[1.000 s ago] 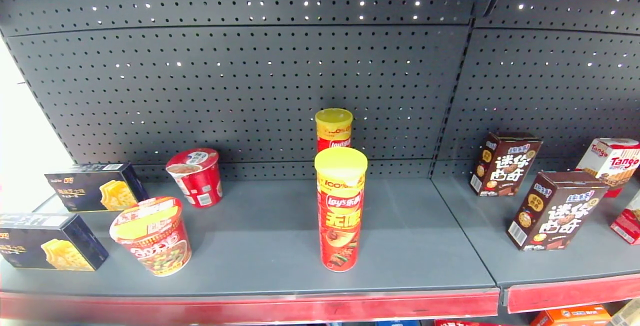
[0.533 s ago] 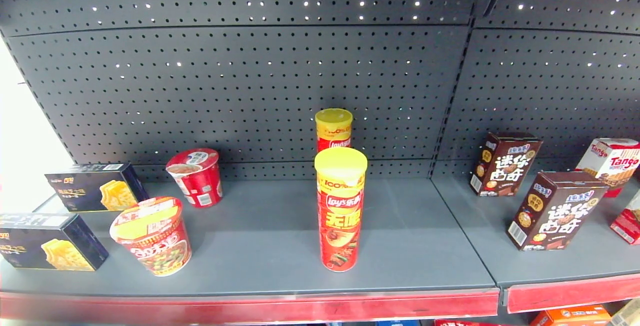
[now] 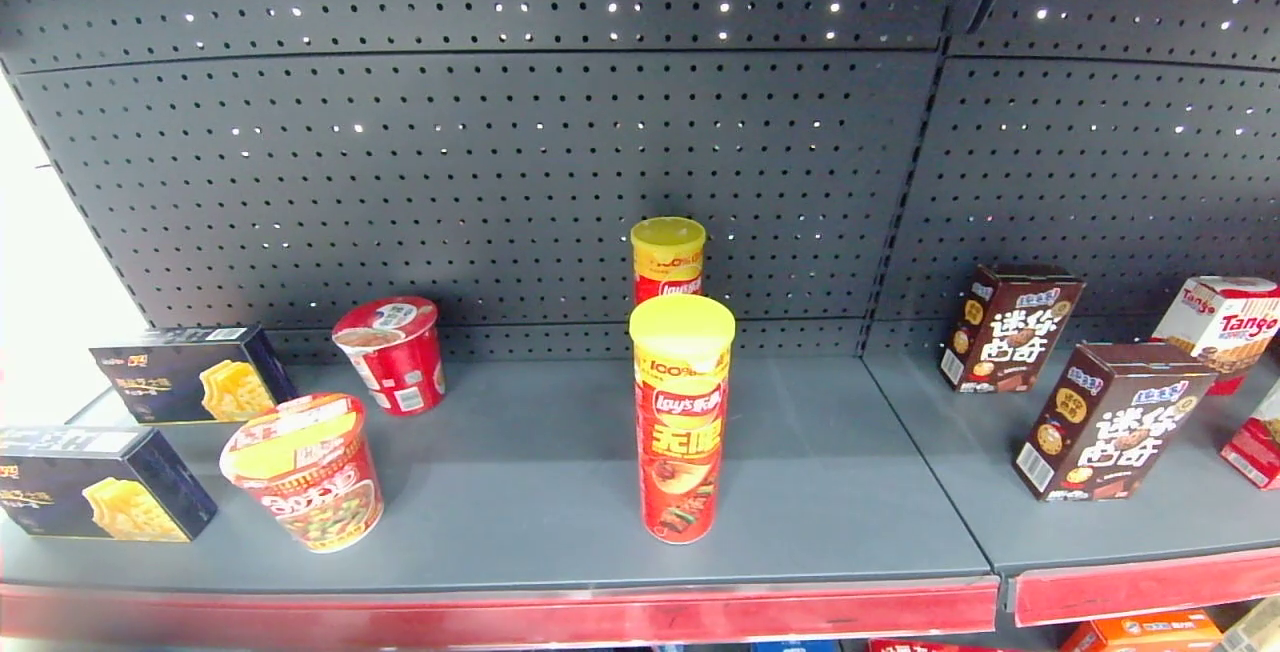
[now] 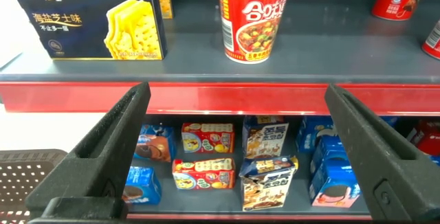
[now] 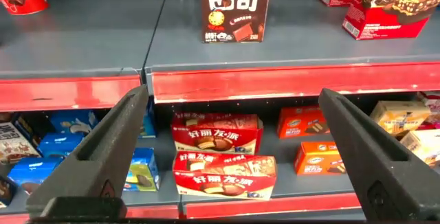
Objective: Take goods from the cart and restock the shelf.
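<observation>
Shop: snack-stocked pegboard shelf (image 3: 820, 472) (red front edge (image 3: 500, 617))

Red chip can (image 3: 681, 432), yellow lid; grey shelf (image 3: 520, 492).

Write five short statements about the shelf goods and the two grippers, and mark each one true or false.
1. The front chip can and the rear chip can stand upright, one behind the other, on the shelf. True.
2. The left gripper grips the near noodle cup. False: it is open and empty, and the cup stands on the shelf.
3. The right gripper is open. True.
4. The brown cookie boxes lie flat. False: both stand upright.
5. The dark blue cracker boxes sit at the shelf's left end. True.
</observation>
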Tool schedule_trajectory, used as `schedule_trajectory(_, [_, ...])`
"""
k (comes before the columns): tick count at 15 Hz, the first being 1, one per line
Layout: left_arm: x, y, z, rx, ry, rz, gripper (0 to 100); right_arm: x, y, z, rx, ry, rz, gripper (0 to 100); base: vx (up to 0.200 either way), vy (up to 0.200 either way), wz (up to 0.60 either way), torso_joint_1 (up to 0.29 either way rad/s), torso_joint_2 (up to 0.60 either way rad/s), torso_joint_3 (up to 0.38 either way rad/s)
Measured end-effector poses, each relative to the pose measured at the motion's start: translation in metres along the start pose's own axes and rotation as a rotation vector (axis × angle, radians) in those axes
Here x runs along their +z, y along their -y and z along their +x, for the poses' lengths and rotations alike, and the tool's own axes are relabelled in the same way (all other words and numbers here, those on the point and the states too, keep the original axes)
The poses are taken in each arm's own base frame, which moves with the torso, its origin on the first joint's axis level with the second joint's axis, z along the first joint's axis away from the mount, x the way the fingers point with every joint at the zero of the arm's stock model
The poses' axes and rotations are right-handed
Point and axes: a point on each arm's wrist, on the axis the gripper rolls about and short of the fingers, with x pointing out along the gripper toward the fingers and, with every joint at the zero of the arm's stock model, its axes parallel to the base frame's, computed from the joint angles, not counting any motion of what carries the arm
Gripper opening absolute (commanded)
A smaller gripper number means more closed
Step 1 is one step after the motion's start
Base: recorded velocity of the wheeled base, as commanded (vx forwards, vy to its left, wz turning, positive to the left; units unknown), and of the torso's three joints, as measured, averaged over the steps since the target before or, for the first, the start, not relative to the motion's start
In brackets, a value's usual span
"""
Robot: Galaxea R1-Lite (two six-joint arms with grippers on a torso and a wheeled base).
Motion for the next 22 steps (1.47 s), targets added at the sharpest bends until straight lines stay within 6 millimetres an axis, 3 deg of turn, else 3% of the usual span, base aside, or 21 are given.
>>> schedule_trajectory(4, [0.0000, -0.0007, 0.0000, 0.031, 0.001, -0.024, 100, 0.0002, -0.0001, 0.0000, 0.003, 0.001, 0.000, 100, -0.150, 0.000, 0.00, 0.009, 0.01, -0.001])
schedule_trajectory(20, [0.0001, -0.0007, 0.0000, 0.032, 0.002, -0.025, 100, 0.0004, 0.0000, -0.0001, 0.000, 0.002, 0.001, 100, 0.000, 0.000, 0.00, 0.000, 0.00, 0.000])
schedule_trajectory(22, [0.0002, -0.0007, 0.0000, 0.032, 0.003, -0.025, 100, 0.0004, 0.0001, -0.0001, -0.003, 0.002, 0.000, 100, 0.000, 0.000, 0.60, 0.000, 0.00, 0.005])
